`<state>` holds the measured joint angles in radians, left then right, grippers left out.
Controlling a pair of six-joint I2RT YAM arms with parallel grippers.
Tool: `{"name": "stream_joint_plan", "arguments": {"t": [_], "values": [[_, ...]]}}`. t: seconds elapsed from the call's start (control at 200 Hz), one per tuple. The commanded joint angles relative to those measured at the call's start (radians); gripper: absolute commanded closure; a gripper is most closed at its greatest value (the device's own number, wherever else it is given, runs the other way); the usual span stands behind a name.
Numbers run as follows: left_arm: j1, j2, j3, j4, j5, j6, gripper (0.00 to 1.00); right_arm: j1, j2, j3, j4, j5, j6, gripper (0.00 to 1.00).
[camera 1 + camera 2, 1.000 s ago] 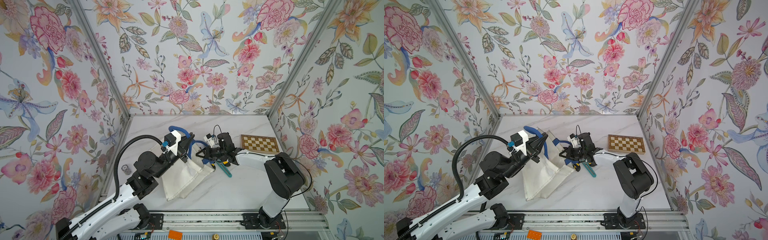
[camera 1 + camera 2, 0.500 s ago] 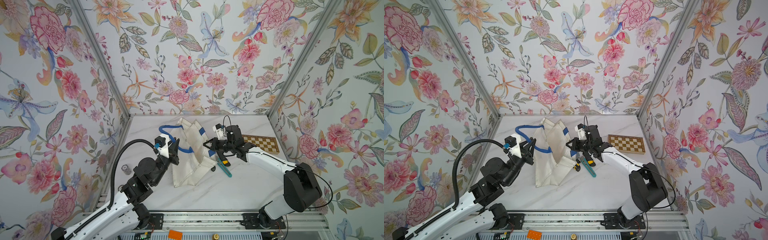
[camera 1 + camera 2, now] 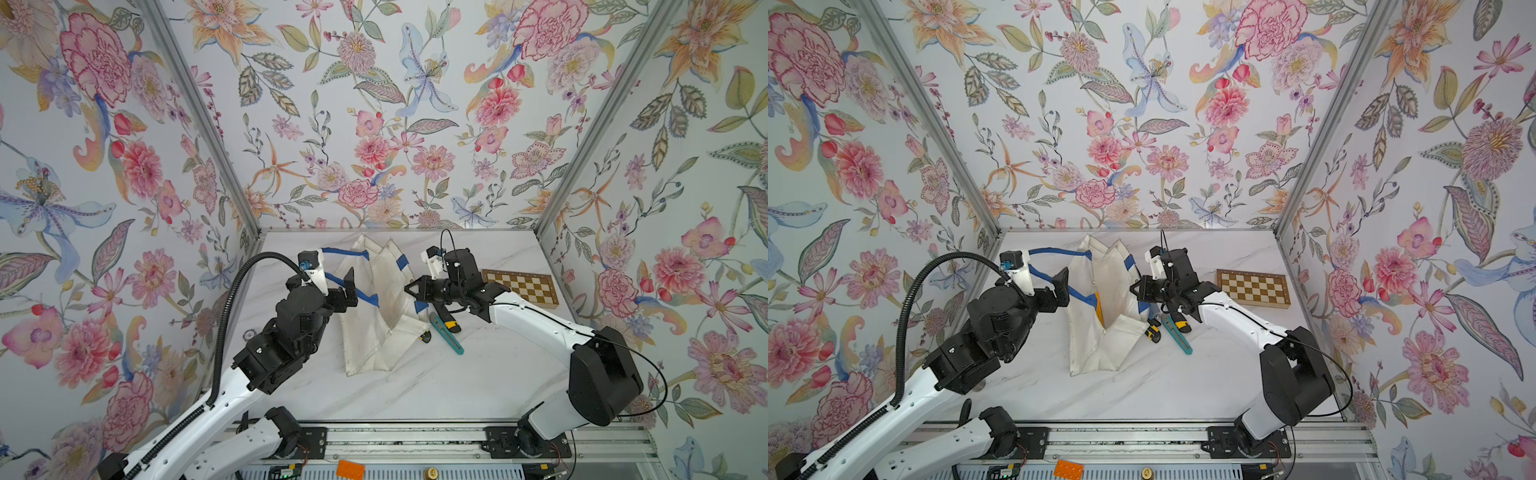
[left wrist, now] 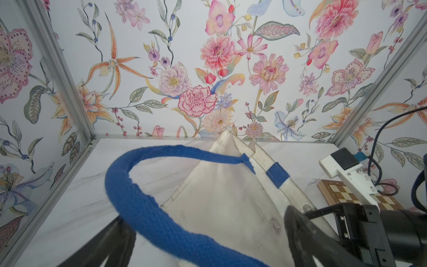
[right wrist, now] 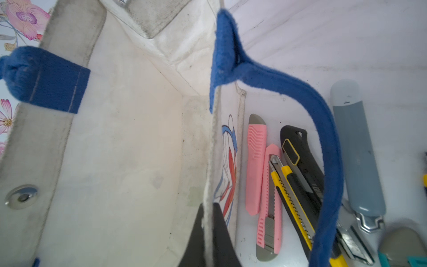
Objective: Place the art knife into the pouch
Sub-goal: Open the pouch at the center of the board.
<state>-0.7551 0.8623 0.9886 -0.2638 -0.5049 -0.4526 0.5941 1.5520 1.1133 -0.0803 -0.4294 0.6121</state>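
Left gripper (image 3: 347,289) spread, blue handle (image 4: 143,208) slack between jaws; right gripper (image 5: 209,223) pinching pouch (image 5: 129,161) rim. Art knives (image 5: 265,185) outside on surface (image 3: 457,386), beside pouch. Risk: unsupported mouth sagging shut, blocking insertion.

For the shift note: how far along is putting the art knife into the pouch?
Done: the pouch stands open, the right gripper shut on its rim. In hand: no knife; the left gripper is open by a blue handle. Left: the knives lie on the table beside it; one must be picked and dropped in.
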Motion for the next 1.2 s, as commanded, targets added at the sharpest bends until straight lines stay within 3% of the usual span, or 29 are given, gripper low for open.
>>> {"name": "stream_joint_plan", "arguments": {"t": [0.0, 0.185, 0.5, 0.625, 0.876, 1.196], "values": [[0.011, 0.041, 0.114, -0.123, -0.003, 0.038, 0.01, 0.011, -0.035, 0.043, -0.05, 0.058, -0.047, 1.0], [0.022, 0.119, 0.212, -0.268, -0.172, 0.067, 0.01, 0.018, -0.047, 0.06, -0.07, 0.094, -0.061, 1.0], [0.131, 0.028, 0.196, -0.231, -0.144, 0.089, 0.01, 0.014, -0.049, 0.07, -0.097, 0.126, -0.072, 1.0], [0.143, 0.025, 0.181, -0.185, -0.031, 0.077, 0.01, 0.019, -0.048, 0.068, -0.079, 0.104, -0.065, 1.0], [0.143, 0.14, 0.11, -0.038, 0.324, 0.01, 0.01, 0.036, -0.064, 0.059, -0.041, 0.081, -0.052, 1.0], [0.143, 0.263, 0.091, 0.078, 0.456, -0.055, 0.01, 0.047, -0.069, 0.039, 0.008, 0.057, -0.021, 1.0]]}}
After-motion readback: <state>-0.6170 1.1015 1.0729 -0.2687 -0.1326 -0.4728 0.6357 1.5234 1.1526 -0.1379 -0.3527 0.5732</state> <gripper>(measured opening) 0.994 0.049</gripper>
